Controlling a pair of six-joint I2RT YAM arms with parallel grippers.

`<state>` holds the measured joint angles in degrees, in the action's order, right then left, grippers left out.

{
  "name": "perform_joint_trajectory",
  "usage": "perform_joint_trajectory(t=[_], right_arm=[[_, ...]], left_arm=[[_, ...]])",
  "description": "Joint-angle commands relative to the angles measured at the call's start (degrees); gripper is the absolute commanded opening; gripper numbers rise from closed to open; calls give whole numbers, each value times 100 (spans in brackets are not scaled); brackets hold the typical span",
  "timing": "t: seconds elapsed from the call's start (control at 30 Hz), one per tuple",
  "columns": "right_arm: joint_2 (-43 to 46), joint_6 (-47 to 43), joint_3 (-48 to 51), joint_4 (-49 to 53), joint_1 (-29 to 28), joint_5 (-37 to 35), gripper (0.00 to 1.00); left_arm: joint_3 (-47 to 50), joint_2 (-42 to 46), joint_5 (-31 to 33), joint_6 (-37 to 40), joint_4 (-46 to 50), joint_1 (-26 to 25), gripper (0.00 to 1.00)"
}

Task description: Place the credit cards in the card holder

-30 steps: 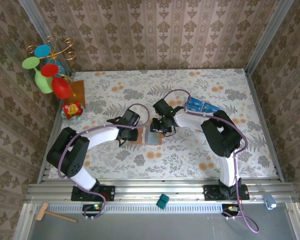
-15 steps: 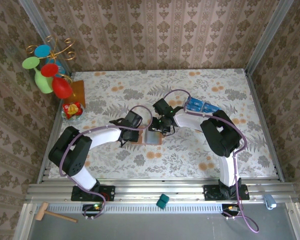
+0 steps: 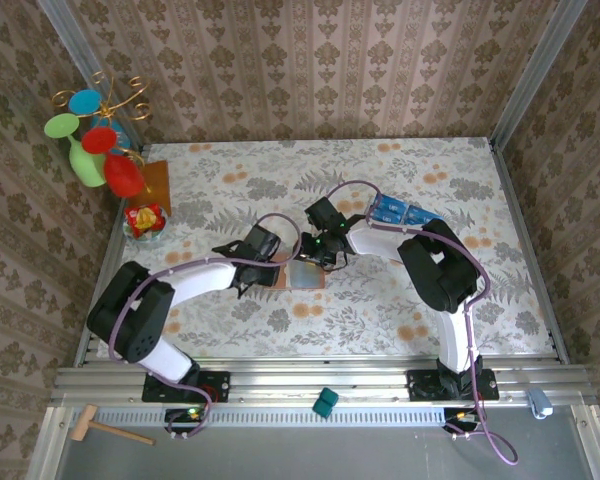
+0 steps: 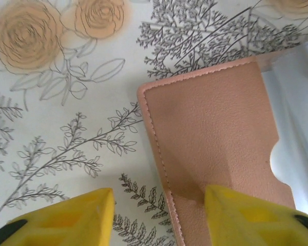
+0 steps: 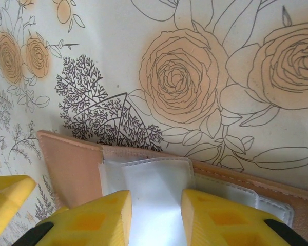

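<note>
While apart, left fingers (image 4: 56, 215) astride card holder (image 4: 210, 128)

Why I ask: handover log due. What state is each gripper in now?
Left gripper: open, empty, astride an edge of the card holder.
Right gripper: narrowly parted over its pale lining; grip cannot be told.

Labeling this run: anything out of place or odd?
Nothing odd on the table: the wallet lies open and flat under the left claw and right claw, blue cards grouped to its right. Off the table, a teal block and a wooden mallet lie on the front frame.
</note>
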<state>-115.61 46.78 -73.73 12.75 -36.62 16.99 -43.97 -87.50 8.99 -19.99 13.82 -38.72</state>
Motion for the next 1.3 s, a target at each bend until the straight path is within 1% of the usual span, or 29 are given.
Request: perform_joint_trajectory(t=[0.0, 0.13, 0.37, 0.5, 0.8, 1.03, 1.27], right_arm=[[-150, 107, 144, 82, -51, 50, 34], [-154, 129, 169, 60, -56, 41, 34], [-159, 129, 169, 58, -56, 36, 34], [-175, 147, 166, 49, -56, 32, 34], [-155, 142, 175, 50, -56, 32, 34], [-146, 147, 175, 59, -56, 37, 34], [-124, 140, 136, 81, -49, 32, 34]], left_arm=[[52, 445, 67, 6, -40, -46, 56], [14, 818, 105, 38, 33, -75, 57], [-129, 1021, -21, 65, -87, -358, 53], [-64, 896, -43, 48, -272, -561, 50], [57, 429, 194, 32, -604, -950, 50], [53, 153, 494, 106, -626, -1042, 49], [87, -79, 638, 179, -678, -1142, 49]])
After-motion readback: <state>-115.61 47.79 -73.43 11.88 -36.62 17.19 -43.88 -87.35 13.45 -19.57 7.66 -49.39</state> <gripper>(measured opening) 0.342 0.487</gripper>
